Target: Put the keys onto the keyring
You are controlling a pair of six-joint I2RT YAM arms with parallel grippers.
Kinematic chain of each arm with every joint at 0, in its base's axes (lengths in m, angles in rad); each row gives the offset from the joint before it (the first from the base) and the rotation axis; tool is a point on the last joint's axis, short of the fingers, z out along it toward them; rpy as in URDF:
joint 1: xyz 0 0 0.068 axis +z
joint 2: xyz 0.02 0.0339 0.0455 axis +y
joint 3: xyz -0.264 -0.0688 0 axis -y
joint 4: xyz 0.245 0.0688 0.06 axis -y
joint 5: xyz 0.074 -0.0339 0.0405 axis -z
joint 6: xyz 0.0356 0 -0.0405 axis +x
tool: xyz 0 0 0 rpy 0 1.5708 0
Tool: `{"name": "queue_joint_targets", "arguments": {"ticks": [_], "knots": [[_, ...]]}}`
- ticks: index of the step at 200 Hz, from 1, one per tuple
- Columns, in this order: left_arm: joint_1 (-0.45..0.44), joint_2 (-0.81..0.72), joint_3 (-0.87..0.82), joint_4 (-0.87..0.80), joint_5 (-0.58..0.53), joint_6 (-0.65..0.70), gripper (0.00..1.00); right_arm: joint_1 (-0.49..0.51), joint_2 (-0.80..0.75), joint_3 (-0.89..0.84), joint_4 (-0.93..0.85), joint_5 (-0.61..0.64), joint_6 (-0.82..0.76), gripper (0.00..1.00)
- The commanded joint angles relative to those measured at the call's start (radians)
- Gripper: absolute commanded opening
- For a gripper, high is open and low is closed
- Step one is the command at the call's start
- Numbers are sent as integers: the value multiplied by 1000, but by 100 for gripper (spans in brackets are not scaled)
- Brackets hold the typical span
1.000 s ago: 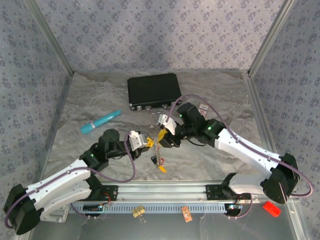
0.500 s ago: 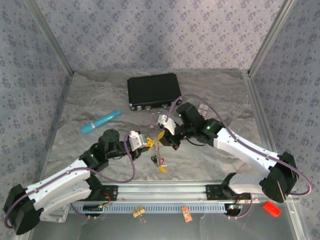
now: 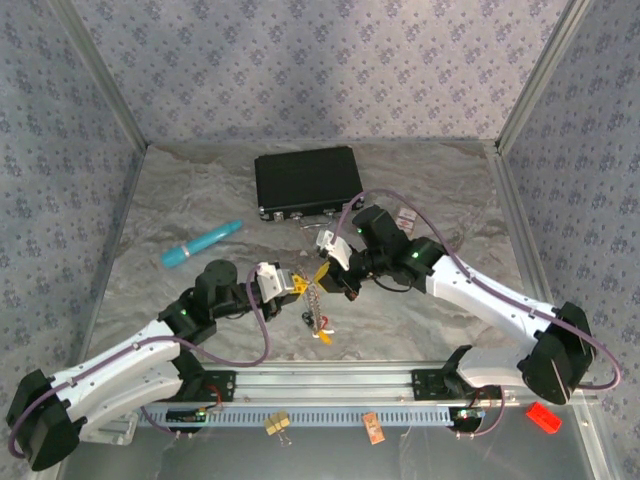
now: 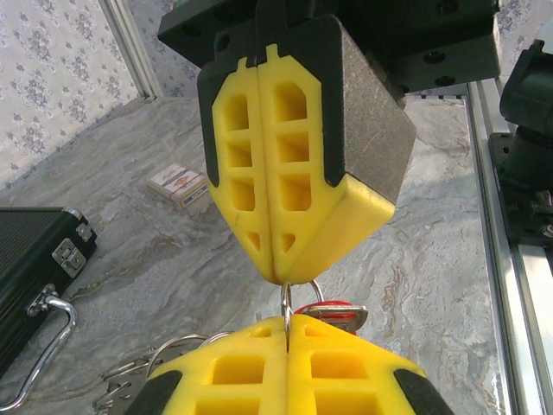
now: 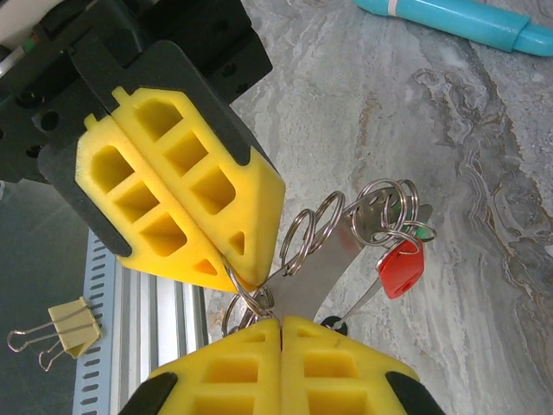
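The left gripper [image 3: 293, 284] and the right gripper [image 3: 327, 274] meet tip to tip above the marbled table [image 3: 440, 190], near its front middle. Both are fully closed, yellow pads pressed flat together. In the left wrist view a thin wire loop of the keyring [image 4: 286, 304] runs from the seam of one pair of pads straight into the seam of the other, so each gripper pinches it. In the right wrist view, more linked metal rings fan out beside the pads together with the keys [image 5: 354, 238]. Among them is a red-headed key [image 5: 400, 268], with a bit of green just above it, and a flat steel blade runs down toward the right gripper's pads; whether those pads also catch the blade I cannot tell. From above, the bunch hangs below the two tips. A teal pen [image 3: 200, 243] lies to the left, a black case [image 3: 307, 182] lies behind, and a yellow binder clip [image 3: 277, 424] lies at the front rail.
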Motion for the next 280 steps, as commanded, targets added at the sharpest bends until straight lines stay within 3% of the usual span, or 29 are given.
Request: {"name": "queue_joint_targets", "arguments": {"ticks": [1,26,55,91,117,184,280], "knots": [[-8,-31,5,115,18,-17,0,-8,22,-21,-5,-16,15,1],[-8,-30,2,119,15,-17,0,-8,21,-24,15,-38,22,6],[-8,-19,-8,136,6,-37,0,-22,-31,-52,48,-42,10,27],[-9,24,-56,262,18,-148,0,-22,-149,-154,221,10,-26,32],[-15,31,-70,290,27,-160,0,-21,-195,-226,297,51,-93,32],[-16,43,-64,298,80,-159,0,-10,-133,-190,278,-57,-128,32],[-18,37,-66,300,116,-170,0,3,-90,-159,271,-119,-140,20]]}}
